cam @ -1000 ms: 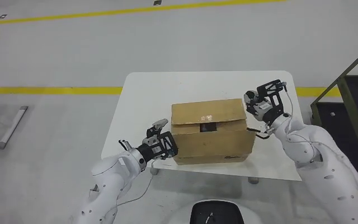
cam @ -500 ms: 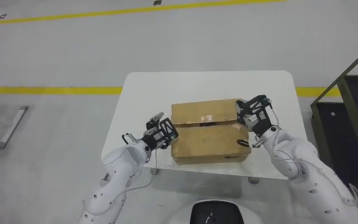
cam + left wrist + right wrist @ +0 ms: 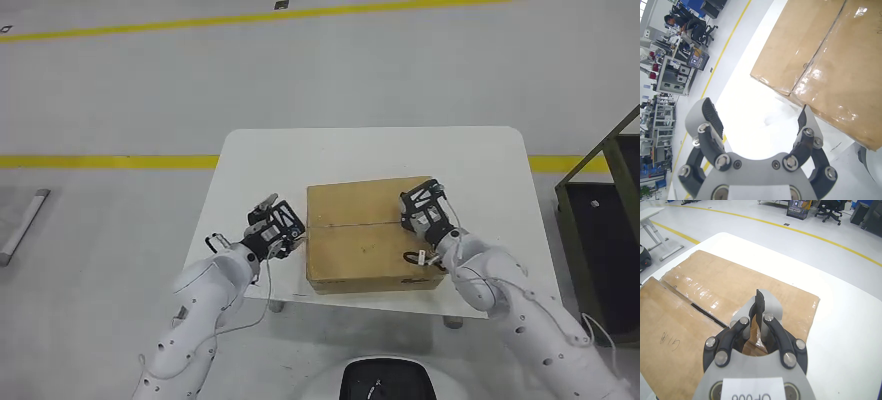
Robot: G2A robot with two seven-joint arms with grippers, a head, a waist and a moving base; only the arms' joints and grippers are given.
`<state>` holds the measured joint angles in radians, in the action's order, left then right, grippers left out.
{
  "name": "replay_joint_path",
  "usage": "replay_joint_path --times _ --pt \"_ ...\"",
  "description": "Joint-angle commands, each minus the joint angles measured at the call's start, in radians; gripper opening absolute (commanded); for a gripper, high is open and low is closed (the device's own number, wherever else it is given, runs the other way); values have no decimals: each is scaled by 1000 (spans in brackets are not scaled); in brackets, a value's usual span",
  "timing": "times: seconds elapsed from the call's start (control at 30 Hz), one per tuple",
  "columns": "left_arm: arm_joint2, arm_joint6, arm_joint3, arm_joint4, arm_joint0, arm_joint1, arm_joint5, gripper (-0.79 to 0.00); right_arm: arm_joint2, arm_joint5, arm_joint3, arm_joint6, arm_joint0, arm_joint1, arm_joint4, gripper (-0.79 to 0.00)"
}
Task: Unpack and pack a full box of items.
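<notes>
One cardboard box (image 3: 365, 235) is sitting near the middle of the white tabletop (image 3: 300, 160), a little toward the robot's edge, with its long sides running left to right. Both top flaps are lying folded down flat: the far flap (image 3: 355, 203) and the near flap (image 3: 370, 258) are meeting along a seam (image 3: 350, 226) that is running the length of the lid. In the right wrist view a narrow dark gap (image 3: 706, 313) is showing along part of that seam. Glossy clear tape (image 3: 696, 283) is catching the light on the cardboard (image 3: 706, 285) beside the seam, and a few handwritten marks (image 3: 670, 340) are showing on the near flap. The right jaws are pressed together with nothing between them, and they are hanging over the right end of the lid, above the far flap close to the seam; I cannot tell whether they are touching the cardboard. The left jaws are spread wide and empty, their ribbed pads (image 3: 712, 117) well apart, and they are hovering over bare tabletop (image 3: 753, 113) just beside the box's left end (image 3: 829, 56), about level with the end of the seam. A yellow floor line (image 3: 100, 160) is running past the tabletop on the grey floor.
</notes>
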<state>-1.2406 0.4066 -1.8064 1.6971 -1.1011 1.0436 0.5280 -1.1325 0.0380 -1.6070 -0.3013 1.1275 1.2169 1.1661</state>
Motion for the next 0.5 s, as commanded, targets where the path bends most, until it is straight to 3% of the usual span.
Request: replay_joint_path --times 0.0,0.23,0.47 --pt "-26 15 -16 -13 -16 -3 -2 0 1 -5 2 -4 -1 2 2 -785" --pt "-110 96 -31 -35 -96 -12 -22 0 8 -8 14 -9 0 8 14 -785" --pt "-79 81 21 -65 -115 -6 -18 0 8 -3 16 -14 2 12 18 -785"
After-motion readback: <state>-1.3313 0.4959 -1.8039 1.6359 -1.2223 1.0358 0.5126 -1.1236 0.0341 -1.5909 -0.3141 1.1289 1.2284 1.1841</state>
